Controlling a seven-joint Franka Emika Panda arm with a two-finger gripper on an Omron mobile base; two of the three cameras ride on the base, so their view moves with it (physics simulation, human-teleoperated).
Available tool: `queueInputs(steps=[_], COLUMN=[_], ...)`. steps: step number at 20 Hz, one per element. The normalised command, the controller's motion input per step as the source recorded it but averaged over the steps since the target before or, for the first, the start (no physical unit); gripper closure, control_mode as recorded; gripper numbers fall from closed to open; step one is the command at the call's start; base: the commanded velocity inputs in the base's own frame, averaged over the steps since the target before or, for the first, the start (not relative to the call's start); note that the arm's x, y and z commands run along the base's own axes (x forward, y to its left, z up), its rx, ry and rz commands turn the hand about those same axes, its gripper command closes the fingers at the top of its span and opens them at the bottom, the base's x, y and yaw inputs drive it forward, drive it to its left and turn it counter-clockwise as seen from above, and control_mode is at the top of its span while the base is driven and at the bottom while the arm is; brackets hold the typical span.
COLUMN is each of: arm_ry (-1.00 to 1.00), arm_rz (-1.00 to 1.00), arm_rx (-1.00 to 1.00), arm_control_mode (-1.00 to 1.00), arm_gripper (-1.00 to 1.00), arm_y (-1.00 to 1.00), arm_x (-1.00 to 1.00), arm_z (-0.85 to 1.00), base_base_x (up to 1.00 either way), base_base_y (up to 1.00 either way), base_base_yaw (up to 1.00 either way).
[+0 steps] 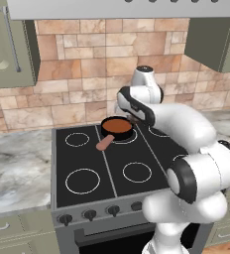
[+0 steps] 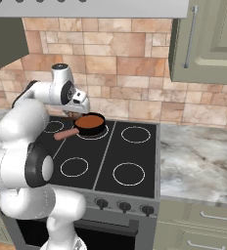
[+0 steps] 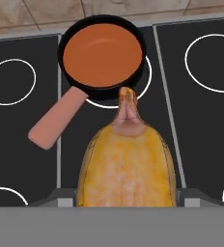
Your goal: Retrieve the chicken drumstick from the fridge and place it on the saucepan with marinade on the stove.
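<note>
My gripper is shut on the chicken drumstick, a golden-yellow lumpy piece whose narrow end points at the saucepan with marinade. The small black pan holds reddish-brown sauce, and its pinkish handle sticks out toward the lower left. It stands on a rear ring burner of the black stove. In the base views the hand hovers just beside the saucepan, on its right in the left base view and on its left in the right base view, by the pan. The fridge is out of view.
Marble counters flank the stove on the left and on the right. Black knobs line its grey front. Green wall cabinets and a hood hang above, before a tiled wall.
</note>
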Motion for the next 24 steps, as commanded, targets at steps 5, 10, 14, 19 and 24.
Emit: queueInputs(steps=[5, 10, 14, 19, 24], arm_ry=[0.11, 0.16, 0.11, 0.12, 0.02], arm_rz=[0.00, 0.00, 0.00, 0.00, 0.00], arm_rx=[0.01, 0.00, 0.00, 0.00, 0.00], arm_control_mode=[-1.00, -1.00, -1.00, -1.00, -1.00], arm_gripper=[1.00, 1.00, 1.00, 1.00, 1.00], arm_y=[0.03, 0.00, 0.00, 0.04, 0.12], arm_x=[0.89, 0.74, 0.66, 0.71, 0.50], arm_z=[-0.28, -0.26, -0.37, -0.42, -0.47], base_base_x=[0.00, 0.00, 0.00, 0.00, 0.00], base_base_y=[0.00, 0.00, 0.00, 0.00, 0.00], base_base_yaw=[0.00, 0.00, 0.00, 0.00, 0.00])
